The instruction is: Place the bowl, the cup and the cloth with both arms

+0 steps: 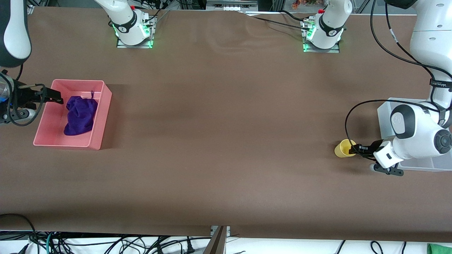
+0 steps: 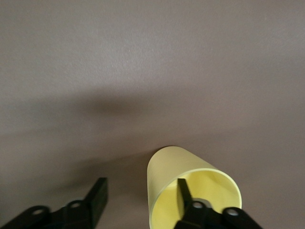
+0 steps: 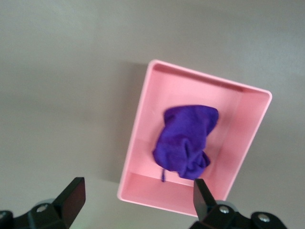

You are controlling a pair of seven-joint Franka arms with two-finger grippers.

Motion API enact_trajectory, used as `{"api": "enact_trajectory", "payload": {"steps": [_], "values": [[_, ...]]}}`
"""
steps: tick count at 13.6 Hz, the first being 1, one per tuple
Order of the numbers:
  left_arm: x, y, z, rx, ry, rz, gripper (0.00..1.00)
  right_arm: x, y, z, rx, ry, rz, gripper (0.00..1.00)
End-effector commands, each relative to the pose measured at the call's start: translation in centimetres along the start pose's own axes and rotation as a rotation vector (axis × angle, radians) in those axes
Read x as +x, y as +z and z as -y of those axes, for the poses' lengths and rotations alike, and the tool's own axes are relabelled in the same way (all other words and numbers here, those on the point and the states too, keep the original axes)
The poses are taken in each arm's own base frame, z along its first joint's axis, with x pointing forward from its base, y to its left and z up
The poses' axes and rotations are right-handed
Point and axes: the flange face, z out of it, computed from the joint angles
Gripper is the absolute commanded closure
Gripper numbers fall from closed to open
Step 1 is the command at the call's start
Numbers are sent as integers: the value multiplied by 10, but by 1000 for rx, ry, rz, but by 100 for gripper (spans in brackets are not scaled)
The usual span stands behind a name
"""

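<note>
The yellow cup (image 1: 343, 148) stands on the brown table beside the clear bin, toward the left arm's end. My left gripper (image 1: 353, 148) is open at the cup. In the left wrist view one finger (image 2: 183, 191) is inside the cup (image 2: 176, 167) and the other finger (image 2: 97, 191) is well outside it; the gripper (image 2: 141, 183) is not closed on the wall. The purple cloth (image 1: 80, 114) lies bunched in the pink bin (image 1: 100, 116). My right gripper (image 1: 56, 97) is open and empty over that bin's outer edge, also seen in the right wrist view (image 3: 138, 183) above the cloth (image 3: 186, 140). The bowl is out of view.
A clear plastic bin (image 1: 384, 114) stands under the left arm, mostly hidden by it. The pink bin (image 3: 143, 124) is at the right arm's end of the table. Both arm bases stand along the table's edge farthest from the front camera.
</note>
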Motion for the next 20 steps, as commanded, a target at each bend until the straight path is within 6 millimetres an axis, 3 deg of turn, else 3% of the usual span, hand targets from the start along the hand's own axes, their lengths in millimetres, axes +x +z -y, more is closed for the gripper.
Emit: {"api": "enact_trajectory", "payload": {"steps": [1,3,5,7,10,12,13,16,20], "values": [[-7,-1,-2,-11,-29,1,100,1,-27,26,14,55,7,0],[-10,-15,0,-18,-43,27,100,2,-54,40,12,32,-18,0],[-21,-51,-2,-19,-45,75,100,2,-88,40,-6,35,-91,0],[-41,-97,-1,-15,-69,126,100,-2,-97,40,-5,29,-104,0],[-68,-179,38,-21,-88,163,100,-3,-95,41,1,33,-98,0],[-90,-216,86,10,-5,163,100,-6,-93,42,12,64,-77,0],[-107,-220,120,1,3,153,100,-7,-91,42,16,105,-59,0],[-115,-205,172,115,134,127,100,-4,-88,41,16,118,-54,0],[-98,-137,201,152,171,148,100,1,-84,43,8,109,-50,0]]}}
